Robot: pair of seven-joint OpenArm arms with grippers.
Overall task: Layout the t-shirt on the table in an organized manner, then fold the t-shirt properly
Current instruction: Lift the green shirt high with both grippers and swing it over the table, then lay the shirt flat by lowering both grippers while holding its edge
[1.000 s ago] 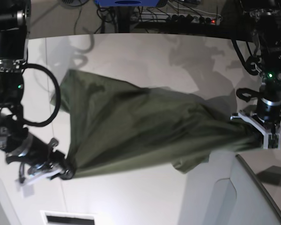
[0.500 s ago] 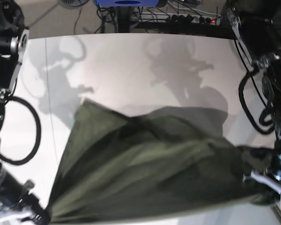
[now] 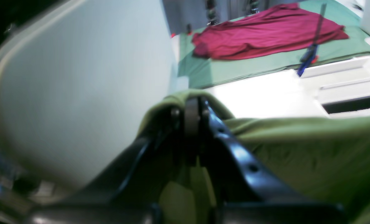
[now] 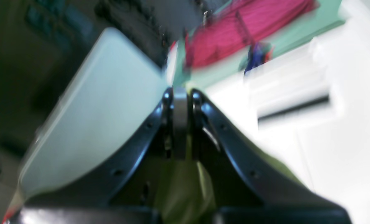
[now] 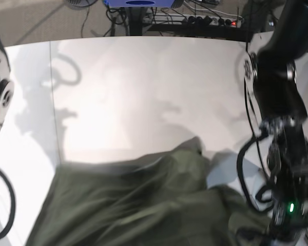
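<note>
The olive-green t-shirt (image 5: 138,205) is held up in the air by both grippers over the near part of the white table (image 5: 143,87) and runs off the bottom of the base view. My left gripper (image 3: 192,107) is shut on a fold of the t-shirt (image 3: 297,149), which stretches away to the right. In the blurred right wrist view my right gripper (image 4: 180,99) is shut too, with green cloth (image 4: 185,186) pinched behind its tips. The left arm (image 5: 280,143) stands at the right of the base view. Both grippers are below that view's frame.
A pale rounded panel (image 3: 79,93) sits close beside the left gripper. A red cloth (image 3: 265,31) lies on a green surface in the distance. Cables and a power strip (image 5: 210,20) lie beyond the table's far edge. A dark slot (image 3: 353,104) is in a white surface.
Both arms have pulled the t-shirt toward the near edge, so it slid down the base view. The grippers have left that view's frame, and more bare table shows behind the shirt.
</note>
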